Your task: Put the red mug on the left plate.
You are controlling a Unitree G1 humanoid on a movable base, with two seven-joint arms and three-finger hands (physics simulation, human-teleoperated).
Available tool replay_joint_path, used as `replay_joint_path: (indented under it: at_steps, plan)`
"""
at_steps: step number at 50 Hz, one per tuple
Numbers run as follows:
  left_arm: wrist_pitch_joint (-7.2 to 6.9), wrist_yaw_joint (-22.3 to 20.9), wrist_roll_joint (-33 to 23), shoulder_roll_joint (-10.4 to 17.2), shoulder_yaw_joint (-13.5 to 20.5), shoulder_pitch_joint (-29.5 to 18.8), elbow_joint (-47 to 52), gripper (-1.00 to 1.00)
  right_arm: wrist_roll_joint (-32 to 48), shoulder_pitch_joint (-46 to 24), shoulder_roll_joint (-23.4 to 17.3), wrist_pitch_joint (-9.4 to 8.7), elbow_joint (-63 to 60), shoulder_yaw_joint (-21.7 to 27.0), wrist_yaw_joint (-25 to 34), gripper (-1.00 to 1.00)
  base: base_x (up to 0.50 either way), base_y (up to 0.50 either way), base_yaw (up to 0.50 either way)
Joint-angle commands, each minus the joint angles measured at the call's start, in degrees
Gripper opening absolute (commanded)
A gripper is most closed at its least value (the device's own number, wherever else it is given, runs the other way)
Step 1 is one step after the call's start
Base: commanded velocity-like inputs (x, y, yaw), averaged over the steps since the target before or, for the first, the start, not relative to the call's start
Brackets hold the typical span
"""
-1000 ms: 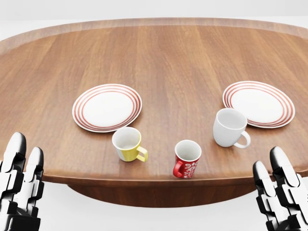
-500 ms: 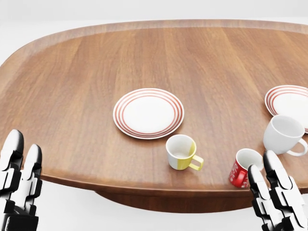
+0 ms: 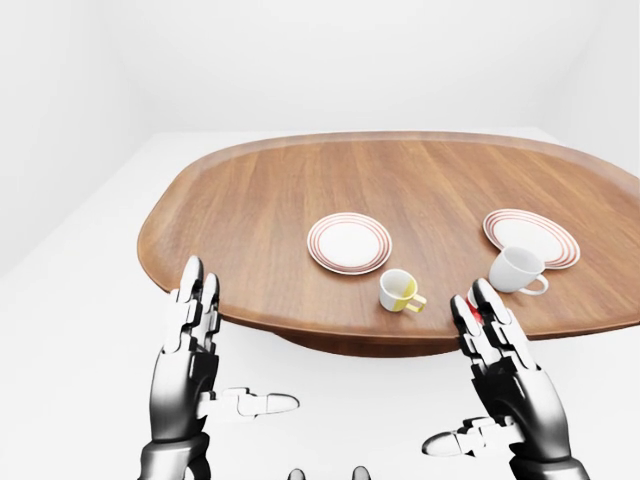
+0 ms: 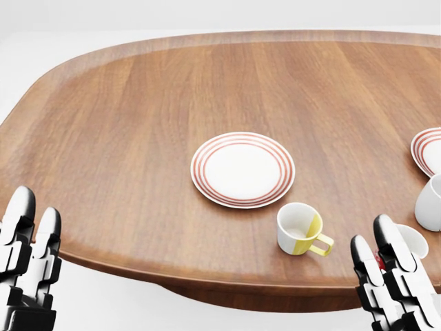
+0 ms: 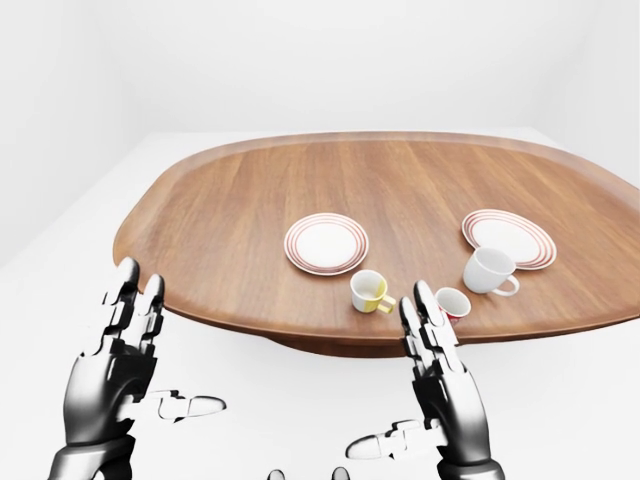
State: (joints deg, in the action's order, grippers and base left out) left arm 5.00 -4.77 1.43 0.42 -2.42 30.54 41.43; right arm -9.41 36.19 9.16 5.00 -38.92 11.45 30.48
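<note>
The small red ceramic mug with the white pattern [image 5: 452,302] is partly hidden in the head view, where the right hand [image 4: 394,281] covers all but the white inside, the rim and a red sliver; the right-eye view shows it best, sitting near the desk's lower edge just right of that hand's fingers [image 5: 421,321]. The plain white mug [image 5: 486,270] is cut off at the head view's right edge, and so is the red-ringed white plate on the right [image 5: 505,238].

Compared with half a second ago the whole head view has slid, so the camera moved, not the dishes: the left white plate with red rings [image 4: 242,169] now sits further right and the white-and-yellow mug [image 4: 300,229] is just below and right of it.

Both hands are released, fingers straight, holding nothing. The left hand [image 4: 27,263] hangs below the oval wooden desk [image 4: 131,124], with plenty of bare wood left of the plate.
</note>
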Motion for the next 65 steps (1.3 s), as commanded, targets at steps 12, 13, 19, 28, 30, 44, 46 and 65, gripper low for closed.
replay_joint_path:
  at_steps: [12,13,19,28,30,44,46,65]
  plan:
    - [0.00,1.30,-0.42,0.75,-1.28,0.51,-0.88,1.00,1.17,0.26,-0.51,0.00,-0.65,-0.92,-0.33,1.00,0.50,0.06,0.00]
    - [0.00,1.35,-0.41,0.76,-1.30,0.45,-0.96,1.00,1.43,0.28,-0.52,0.00,-0.49,-0.99,-0.47,1.00,0.50,0.14,0.00]
    - [0.00,1.44,-0.30,0.92,-1.30,0.43,-0.98,1.00,2.90,0.13,-0.60,0.00,0.43,-1.02,-1.72,1.00,0.50,0.22,0.00]
    - [0.00,0.86,0.04,0.75,-0.59,0.18,-0.37,1.00,0.11,0.32,-1.40,0.00,0.65,-1.59,-1.12,1.00,0.50,0.29,0.00]
    - [0.00,0.63,0.12,0.60,-0.37,0.07,-0.29,1.00,-1.50,0.40,-1.52,0.00,0.37,-1.56,-0.60,1.00,0.50,0.08,0.00]
    - [0.00,-0.33,0.30,-0.05,0.56,-0.48,-0.05,1.00,-2.21,0.36,-1.26,0.00,0.35,-1.18,0.82,1.00,0.50,0.00,0.00]
    - [0.00,-0.43,0.31,-0.13,0.65,-0.58,-0.06,1.00,-2.44,0.32,-1.31,0.00,0.38,-1.19,0.94,1.00,0.50,-0.05,0.00]
    - [0.00,-0.61,0.08,-0.41,0.55,-0.48,0.07,1.00,-1.43,0.41,-1.49,0.00,0.56,-1.69,0.66,1.00,0.49,-0.08,0.00]
